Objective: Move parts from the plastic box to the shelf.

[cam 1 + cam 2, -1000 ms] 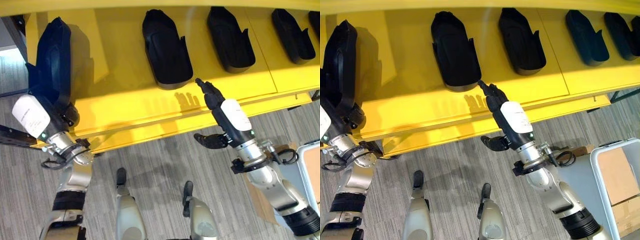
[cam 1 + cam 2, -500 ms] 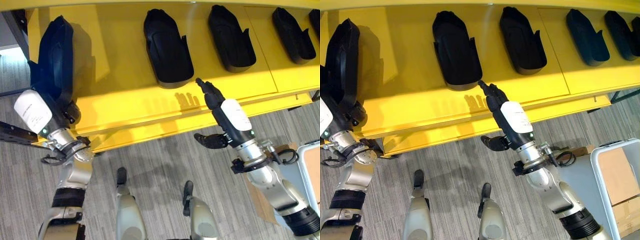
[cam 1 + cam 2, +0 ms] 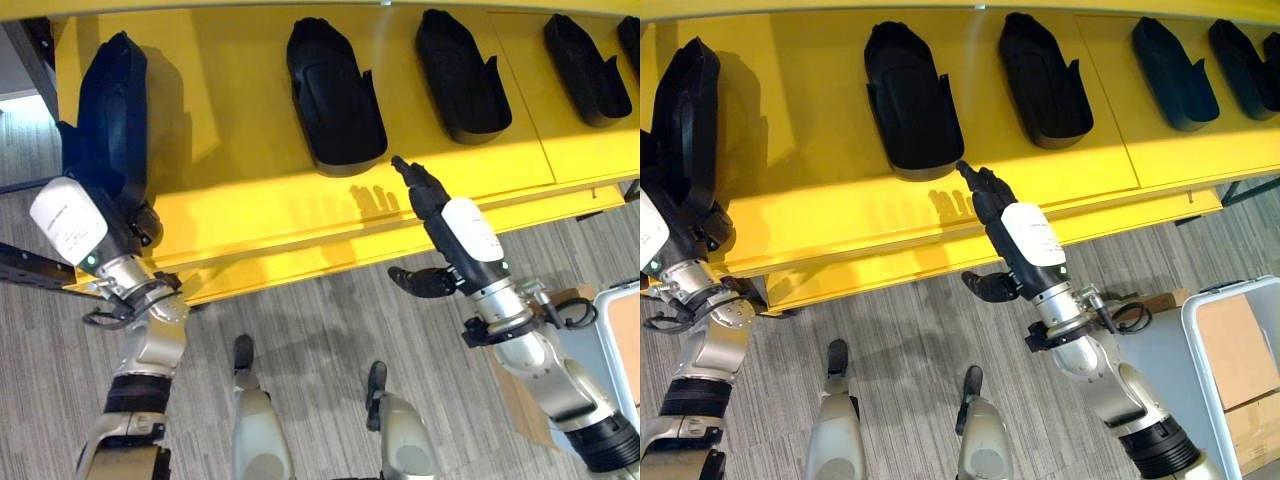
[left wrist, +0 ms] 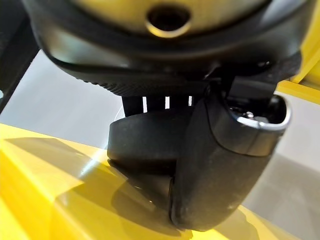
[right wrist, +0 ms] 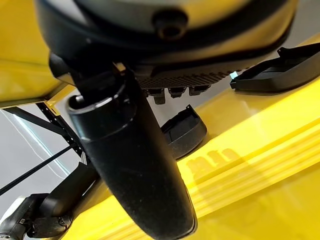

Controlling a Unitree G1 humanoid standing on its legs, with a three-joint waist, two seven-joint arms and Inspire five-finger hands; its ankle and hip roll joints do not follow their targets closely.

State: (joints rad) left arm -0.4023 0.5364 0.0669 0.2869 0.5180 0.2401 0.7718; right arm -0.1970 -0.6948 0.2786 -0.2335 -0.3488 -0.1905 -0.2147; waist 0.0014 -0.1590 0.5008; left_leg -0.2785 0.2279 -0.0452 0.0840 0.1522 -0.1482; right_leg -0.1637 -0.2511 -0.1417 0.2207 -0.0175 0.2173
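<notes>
A black moulded part [image 3: 108, 120] stands at the far left end of the yellow shelf [image 3: 250, 200]. My left hand [image 3: 135, 225] is shut on its lower end. In the left wrist view the thumb [image 4: 225, 160] wraps the part [image 4: 145, 145] just above the shelf surface. My right hand [image 3: 425, 195] is open and holds nothing; its straight fingers reach over the shelf's front edge, just below a second black part [image 3: 335, 100]. Its thumb [image 5: 135, 170] stands out to the side. A pale plastic box [image 3: 1192, 340] with brown cardboard in it sits on the floor at the lower right.
More black parts [image 3: 460, 75] [image 3: 585, 70] lie in a row along the shelf to the right. Bare yellow shelf lies between the held part and the second one. Grey striped floor runs in front of the shelf.
The whole picture has shifted slightly. My left hand with the part has edged a little up and right at the shelf. The right arm has stayed still.
</notes>
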